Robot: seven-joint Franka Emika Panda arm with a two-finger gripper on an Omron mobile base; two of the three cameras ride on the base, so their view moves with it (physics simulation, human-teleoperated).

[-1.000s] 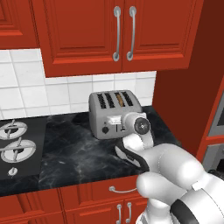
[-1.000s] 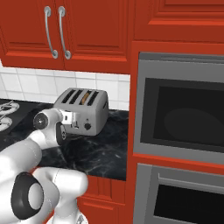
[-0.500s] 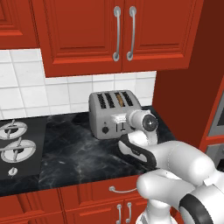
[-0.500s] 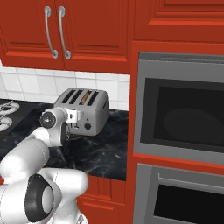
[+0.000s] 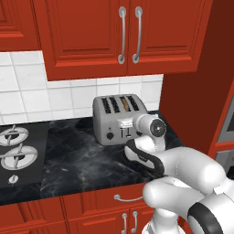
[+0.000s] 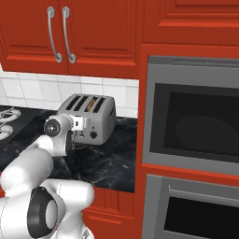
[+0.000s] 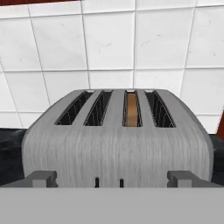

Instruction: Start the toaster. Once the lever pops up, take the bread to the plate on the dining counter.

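Your jaws stand wide apart and hold nothing; the gripper (image 5: 125, 122) sits just in front of the toaster (image 5: 119, 119), close to its front face. The toaster stands on the black counter (image 5: 82, 160) against the white tiles (image 7: 109, 43). The bread (image 7: 131, 109) sits down in the third slot from the left. Judge it light, thin and crumbly: take it gently by its top edge, across the flat faces. The toaster looks stiff and heavy enough to stay put. The hand view shows the slice; the right base view adds the wall oven (image 6: 191, 126) beside it.
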